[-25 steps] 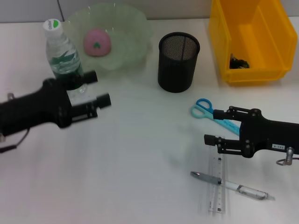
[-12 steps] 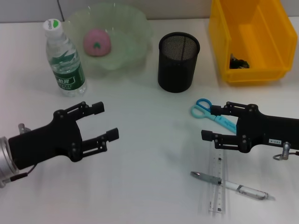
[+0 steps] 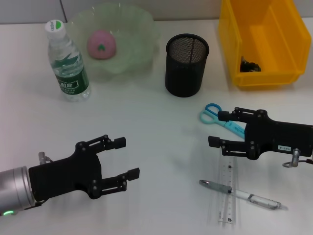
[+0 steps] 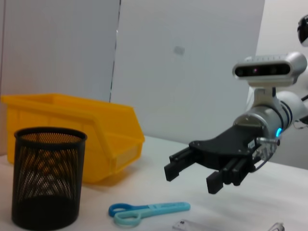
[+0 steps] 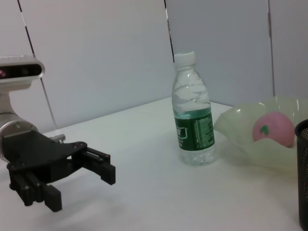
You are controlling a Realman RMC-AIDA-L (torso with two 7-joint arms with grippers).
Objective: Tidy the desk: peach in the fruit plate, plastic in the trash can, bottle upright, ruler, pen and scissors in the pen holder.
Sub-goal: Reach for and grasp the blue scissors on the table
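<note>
White worktop (image 3: 156, 147) carries everything. Yellow trash can (image 3: 264, 41) at far right corner, dark scrap of plastic (image 3: 251, 65) already inside on its floor. Green translucent fruit plate (image 3: 134, 44) at far edge left of centre, pink peach (image 3: 101, 43) lying in it. Left arm low over near left part of worktop, left pincer (image 3: 120, 157) released, fingers spread wide, grasping nothing, well apart from all objects. Right arm comes in from right edge, right pincer (image 3: 218, 128) released, fingers apart, empty, hovering just beside the scissors handles. Black mesh pen holder (image 3: 187, 64) upright near far centre, between plate and trash can; contents not visible. Bottle (image 3: 67, 62) stands upright near far left, white cap on, green label, just beside plate's left rim. Clear ruler (image 3: 227, 195) lies flat toward near right edge, below right pincer. Pen (image 3: 242, 194) lies across ruler, pointing toward right edge. Blue scissors (image 3: 215, 116) lie flat right of centre, handles toward pen holder, blades hidden under right pincer body.
</note>
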